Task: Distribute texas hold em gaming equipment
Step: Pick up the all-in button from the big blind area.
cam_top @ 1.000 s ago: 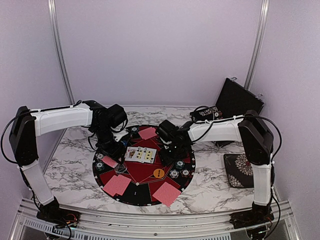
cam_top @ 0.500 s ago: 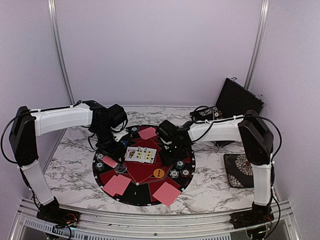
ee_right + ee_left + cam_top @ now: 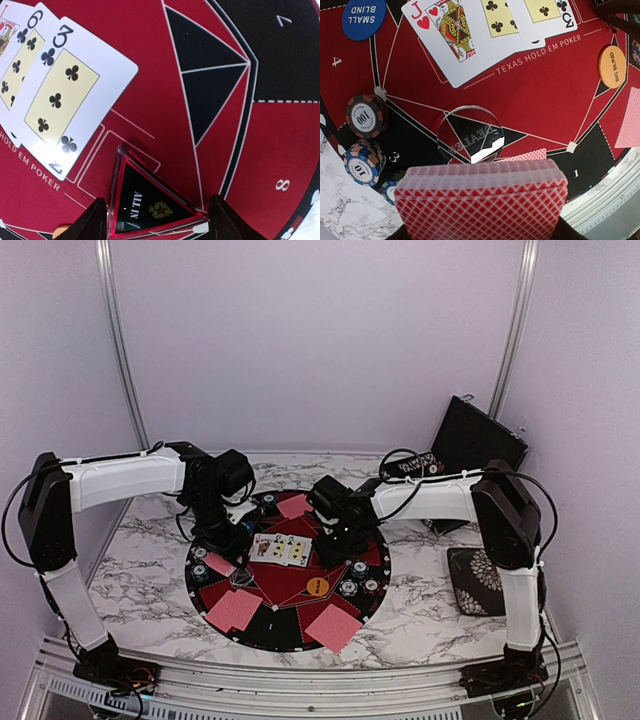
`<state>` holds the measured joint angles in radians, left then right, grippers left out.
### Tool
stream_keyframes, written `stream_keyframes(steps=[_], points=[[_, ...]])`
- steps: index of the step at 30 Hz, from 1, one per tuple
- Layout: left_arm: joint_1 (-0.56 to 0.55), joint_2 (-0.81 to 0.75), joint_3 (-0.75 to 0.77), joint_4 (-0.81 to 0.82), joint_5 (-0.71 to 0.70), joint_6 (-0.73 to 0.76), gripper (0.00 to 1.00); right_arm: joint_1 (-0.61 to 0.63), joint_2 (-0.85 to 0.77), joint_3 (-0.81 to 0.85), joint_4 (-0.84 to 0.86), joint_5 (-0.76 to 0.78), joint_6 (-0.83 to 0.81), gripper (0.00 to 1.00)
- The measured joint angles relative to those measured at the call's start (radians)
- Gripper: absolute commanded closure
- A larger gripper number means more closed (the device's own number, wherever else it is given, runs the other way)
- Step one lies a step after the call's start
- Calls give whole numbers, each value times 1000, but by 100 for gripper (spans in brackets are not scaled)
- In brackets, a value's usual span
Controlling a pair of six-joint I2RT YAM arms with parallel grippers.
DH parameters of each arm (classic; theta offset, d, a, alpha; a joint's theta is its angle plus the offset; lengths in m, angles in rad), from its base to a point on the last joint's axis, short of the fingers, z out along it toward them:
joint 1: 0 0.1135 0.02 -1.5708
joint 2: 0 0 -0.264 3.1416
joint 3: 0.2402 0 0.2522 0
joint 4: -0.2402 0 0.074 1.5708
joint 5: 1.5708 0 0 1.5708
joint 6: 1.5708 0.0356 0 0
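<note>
Playing cards, a red-backed deck (image 3: 481,197), sit clamped in the left gripper (image 3: 481,220), with a clear round dealer disc (image 3: 470,135) lying just ahead of it on the felt. The right gripper (image 3: 155,220) straddles a glossy triangular "ALL IN" marker (image 3: 150,207), though whether its fingers touch it I cannot tell. Only the wrist views reveal the face-up jack, six and three (image 3: 65,95); the overhead shows the round red-and-black mat (image 3: 290,585) on a marble-patterned table (image 3: 140,560).

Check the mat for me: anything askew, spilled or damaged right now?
Nothing stands out. The face-up cards lie fanned mid-mat, chip stacks stand upright, and the deck in the left pincer looks squared.
</note>
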<state>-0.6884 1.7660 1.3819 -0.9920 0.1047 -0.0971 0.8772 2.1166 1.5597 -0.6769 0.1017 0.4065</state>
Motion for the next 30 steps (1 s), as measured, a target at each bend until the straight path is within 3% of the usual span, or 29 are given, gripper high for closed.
stream_keyframes(steps=[30], points=[[14,0,-16,2,-1,0,54,2,36,48,-13,5,-39,43]])
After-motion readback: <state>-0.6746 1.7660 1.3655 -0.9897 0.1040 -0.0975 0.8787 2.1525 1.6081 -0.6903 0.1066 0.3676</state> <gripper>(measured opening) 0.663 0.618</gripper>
